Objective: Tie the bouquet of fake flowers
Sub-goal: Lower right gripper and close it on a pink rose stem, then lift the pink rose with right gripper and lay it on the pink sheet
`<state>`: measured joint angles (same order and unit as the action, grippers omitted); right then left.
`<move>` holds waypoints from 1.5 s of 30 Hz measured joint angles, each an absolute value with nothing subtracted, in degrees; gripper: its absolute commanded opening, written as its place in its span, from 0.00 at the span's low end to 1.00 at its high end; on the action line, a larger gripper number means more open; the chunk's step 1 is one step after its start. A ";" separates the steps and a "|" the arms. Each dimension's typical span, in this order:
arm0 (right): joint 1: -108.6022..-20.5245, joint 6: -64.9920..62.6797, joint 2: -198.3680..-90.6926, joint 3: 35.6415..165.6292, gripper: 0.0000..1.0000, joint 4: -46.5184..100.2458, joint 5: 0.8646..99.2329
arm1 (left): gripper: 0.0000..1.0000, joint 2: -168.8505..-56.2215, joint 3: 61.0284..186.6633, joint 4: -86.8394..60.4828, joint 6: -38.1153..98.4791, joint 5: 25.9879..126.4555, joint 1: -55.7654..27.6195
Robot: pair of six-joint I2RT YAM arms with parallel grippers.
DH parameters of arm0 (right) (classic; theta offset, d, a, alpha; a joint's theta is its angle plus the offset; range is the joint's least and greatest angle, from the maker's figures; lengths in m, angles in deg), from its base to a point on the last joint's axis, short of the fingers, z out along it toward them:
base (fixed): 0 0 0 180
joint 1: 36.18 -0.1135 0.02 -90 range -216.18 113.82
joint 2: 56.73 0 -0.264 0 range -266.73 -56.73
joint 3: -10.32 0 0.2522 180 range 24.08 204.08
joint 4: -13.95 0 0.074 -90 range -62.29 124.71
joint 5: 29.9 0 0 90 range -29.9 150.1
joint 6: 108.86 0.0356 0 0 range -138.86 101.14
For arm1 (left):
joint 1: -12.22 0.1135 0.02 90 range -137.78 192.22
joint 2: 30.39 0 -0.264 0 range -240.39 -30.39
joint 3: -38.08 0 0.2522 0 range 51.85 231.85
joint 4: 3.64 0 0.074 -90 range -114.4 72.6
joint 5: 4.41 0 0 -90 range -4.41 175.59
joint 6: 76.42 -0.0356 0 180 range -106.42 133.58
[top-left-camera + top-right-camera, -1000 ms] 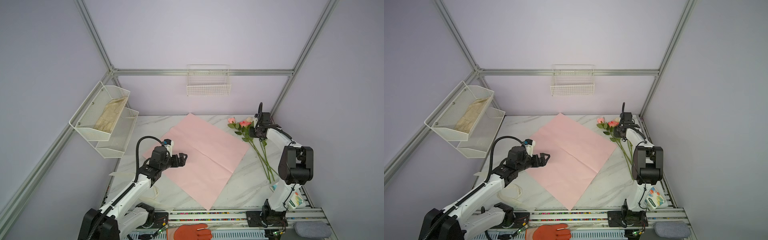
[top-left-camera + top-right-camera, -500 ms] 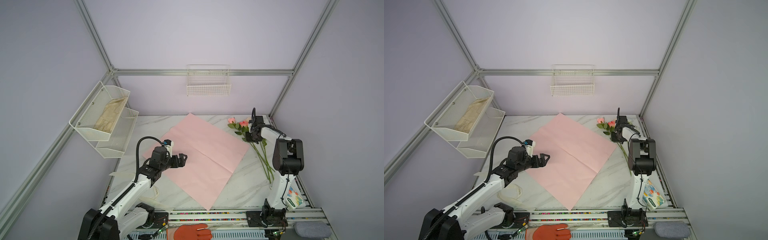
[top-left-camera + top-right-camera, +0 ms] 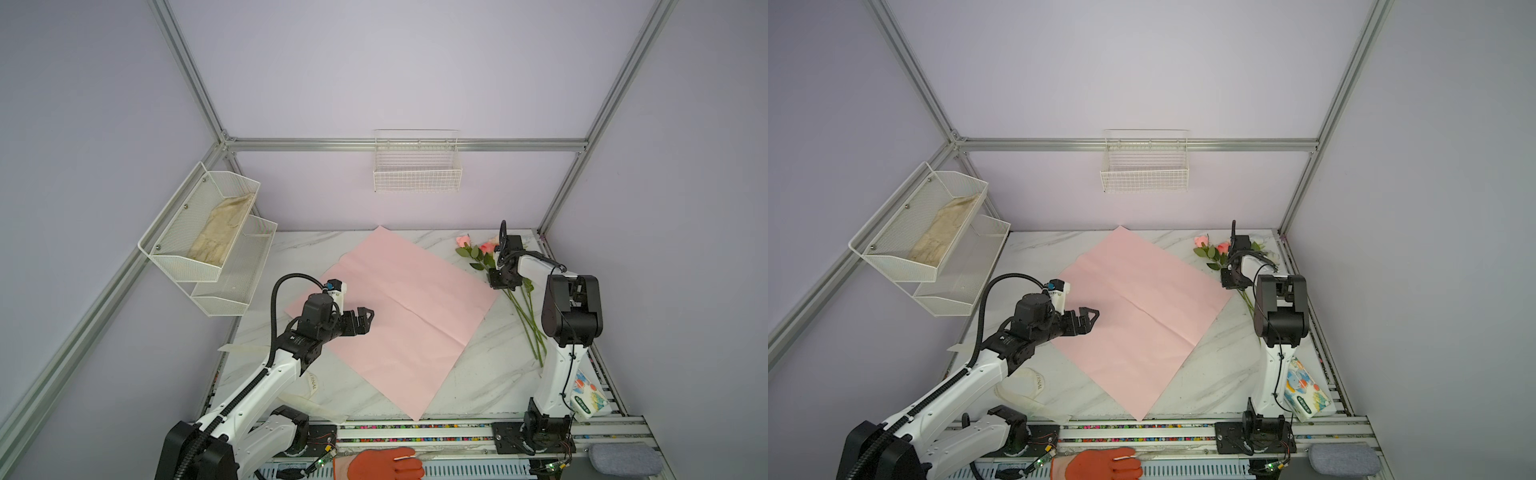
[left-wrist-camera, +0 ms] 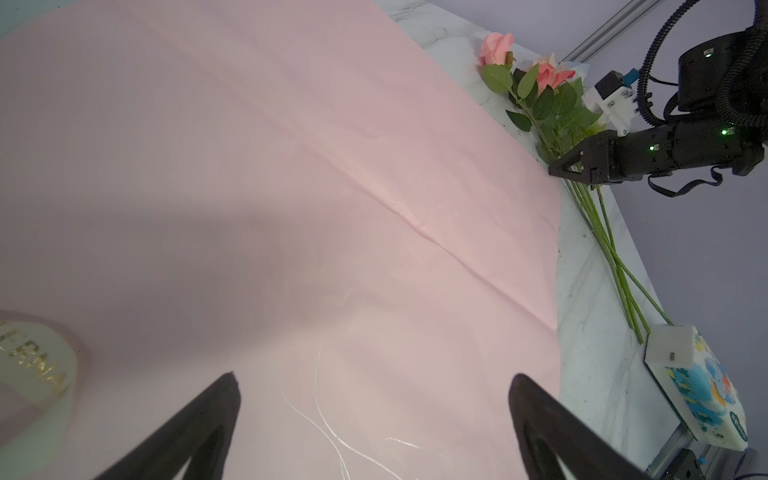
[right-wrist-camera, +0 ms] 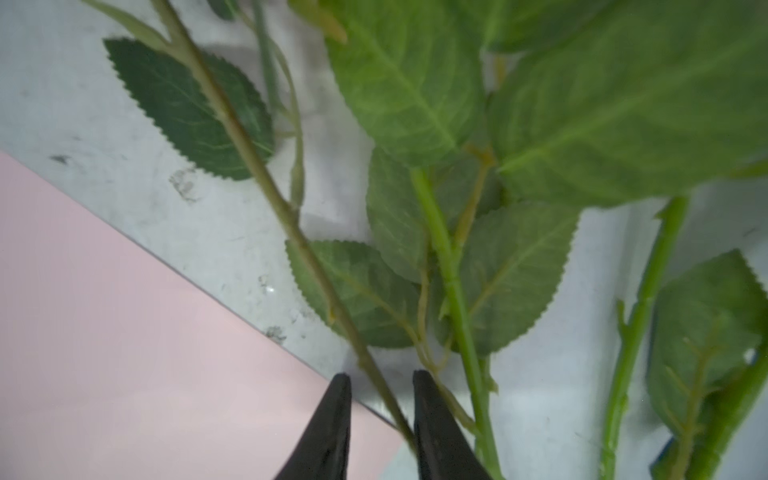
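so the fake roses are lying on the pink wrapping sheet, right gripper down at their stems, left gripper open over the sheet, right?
Not quite. The fake roses lie on the marble tabletop beside the pink wrapping sheet, not on it; both top views show this. The rest holds: right gripper at their stems, left gripper open over the sheet.

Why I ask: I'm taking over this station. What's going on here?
Two robot arms are starting a bouquet. A sheet of pink paper lies flat on the table. The flowers lie loose beside its right edge, and the right gripper is down over them, jaws narrowly apart with one stem between the tips. The left gripper hovers wide open over the paper's left side. A cream ribbon lies by the left arm, untouched.
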<state>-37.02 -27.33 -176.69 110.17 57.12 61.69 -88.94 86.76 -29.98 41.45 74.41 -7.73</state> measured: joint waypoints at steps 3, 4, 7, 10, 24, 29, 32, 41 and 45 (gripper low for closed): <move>-37.63 -27.98 -177.08 110.60 0.23 56.95 62.95 | 1.00 -88.94 86.76 -30.00 41.45 74.41 -7.73; -37.85 -28.29 -177.08 110.60 0.21 56.93 63.22 | 1.00 -88.94 86.78 -30.00 41.45 74.43 -7.73; -38.60 -29.18 -177.08 110.58 0.14 56.88 64.16 | 1.00 -88.89 86.76 -30.15 41.45 74.48 -7.73; -39.38 -30.34 -176.93 110.28 0.09 56.47 65.10 | 1.00 -88.87 86.78 -30.35 41.45 74.48 -7.73; -39.84 -30.47 -167.29 109.49 0.03 57.32 48.83 | 1.00 -88.87 86.76 -30.37 41.61 74.48 -7.73; -39.93 -27.11 -166.90 111.65 0.02 59.53 40.42 | 1.00 -88.28 86.78 -30.68 41.69 75.77 -7.73; -41.61 -22.69 -166.90 111.72 0.02 59.13 36.40 | 1.00 -86.62 86.78 -32.64 42.59 80.51 -7.73; -60.47 -2.12 -170.90 112.24 0.02 43.92 33.53 | 1.00 -81.22 86.94 -41.63 45.37 93.63 -3.09; -66.44 4.85 -178.26 117.27 0.02 40.07 34.17 | 1.00 -80.89 86.98 -44.56 45.65 94.98 -1.41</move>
